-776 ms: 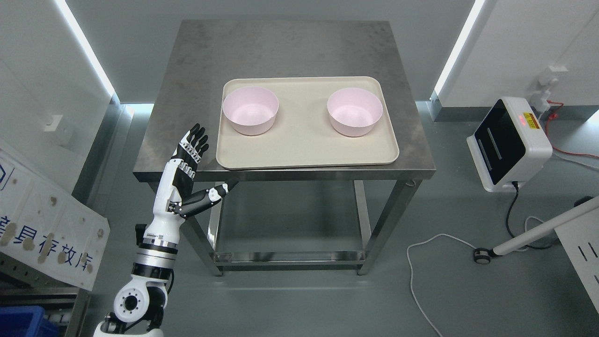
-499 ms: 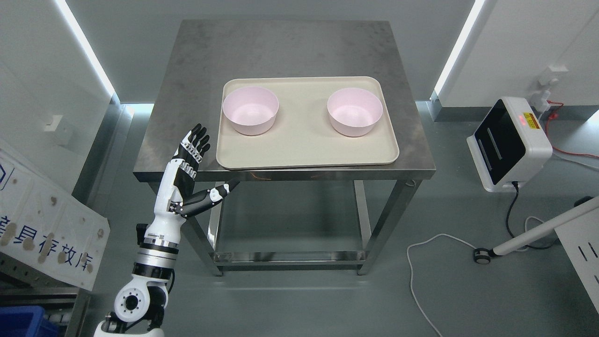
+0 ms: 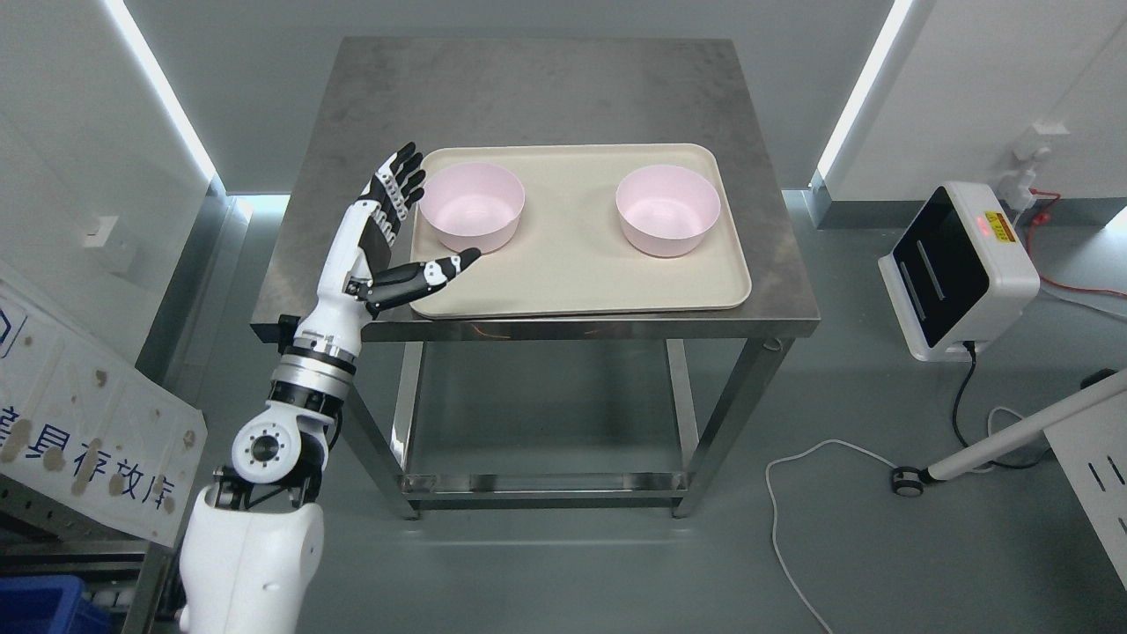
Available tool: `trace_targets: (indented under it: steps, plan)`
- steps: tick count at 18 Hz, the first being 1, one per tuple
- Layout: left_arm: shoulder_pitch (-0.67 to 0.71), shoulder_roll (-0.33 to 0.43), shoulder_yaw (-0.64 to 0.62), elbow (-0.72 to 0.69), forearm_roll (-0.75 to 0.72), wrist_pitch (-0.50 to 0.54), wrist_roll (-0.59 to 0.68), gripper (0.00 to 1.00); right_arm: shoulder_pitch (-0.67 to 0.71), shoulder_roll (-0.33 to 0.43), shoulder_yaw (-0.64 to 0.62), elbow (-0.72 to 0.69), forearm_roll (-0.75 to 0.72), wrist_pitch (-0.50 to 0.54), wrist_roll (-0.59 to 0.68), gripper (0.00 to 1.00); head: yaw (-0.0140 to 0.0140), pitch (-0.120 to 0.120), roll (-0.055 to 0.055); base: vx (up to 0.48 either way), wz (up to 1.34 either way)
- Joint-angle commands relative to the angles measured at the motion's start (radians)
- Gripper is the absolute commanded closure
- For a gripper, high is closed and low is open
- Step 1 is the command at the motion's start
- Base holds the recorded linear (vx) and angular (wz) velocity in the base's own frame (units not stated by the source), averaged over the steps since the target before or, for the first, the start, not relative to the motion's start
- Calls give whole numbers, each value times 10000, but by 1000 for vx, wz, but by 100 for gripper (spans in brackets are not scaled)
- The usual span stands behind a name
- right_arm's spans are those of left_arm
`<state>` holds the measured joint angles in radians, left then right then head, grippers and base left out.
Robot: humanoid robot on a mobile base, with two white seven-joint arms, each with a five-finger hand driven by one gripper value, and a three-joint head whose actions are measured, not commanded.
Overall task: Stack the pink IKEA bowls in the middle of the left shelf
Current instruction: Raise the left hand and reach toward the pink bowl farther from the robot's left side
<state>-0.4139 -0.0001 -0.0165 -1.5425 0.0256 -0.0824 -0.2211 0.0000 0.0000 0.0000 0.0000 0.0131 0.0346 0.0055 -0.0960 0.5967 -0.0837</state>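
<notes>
Two pink bowls stand upright on a beige tray (image 3: 572, 282) on the steel table (image 3: 528, 88): the left bowl (image 3: 472, 206) near the tray's left end and the right bowl (image 3: 667, 210) toward its right. My left hand (image 3: 414, 220) is raised over the tray's left edge, just left of the left bowl. Its fingers (image 3: 398, 183) are spread straight and the thumb points right below the bowl. It holds nothing and I see a small gap to the bowl. The right arm does not show.
A white device (image 3: 960, 269) with a red light stands on the floor at the right, with cables (image 3: 792, 493) trailing across the floor. A white panel with printed characters (image 3: 88, 440) and a blue bin (image 3: 44, 608) sit at the lower left.
My left hand has risen from the table's front left corner up and to the right, now beside the left bowl. Both bowls and the tray stay put.
</notes>
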Motion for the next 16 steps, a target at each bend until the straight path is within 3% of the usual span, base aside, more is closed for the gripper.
trace_targets:
  steps: [1, 6, 9, 12, 16]
  plan:
    - [-2836, 175, -617, 3040, -793, 623, -213, 2, 291, -174, -107, -337, -131, 7, 6, 0, 0, 0, 0, 0, 0]
    - [-4095, 175, -1200, 4959, -824, 2142, -397, 4, 291, -174, -107, -337, -131, 7, 6, 0, 0, 0, 0, 0, 0]
    - [-4970, 175, -1246, 6217, -1053, 2266, -397, 4, 291, -174, -107, -337, -131, 7, 6, 0, 0, 0, 0, 0, 0]
    - [-4927, 229, -1246, 6512, -1925, 2266, -641, 4, 291, -174, -107, -337, -131, -9, 6, 0, 0, 0, 0, 0, 0]
    - [-4880, 1319, -1216, 6697, -2465, 2266, -1394, 4, 291, -174, -107, -337, -131, -9, 6, 0, 0, 0, 0, 0, 0]
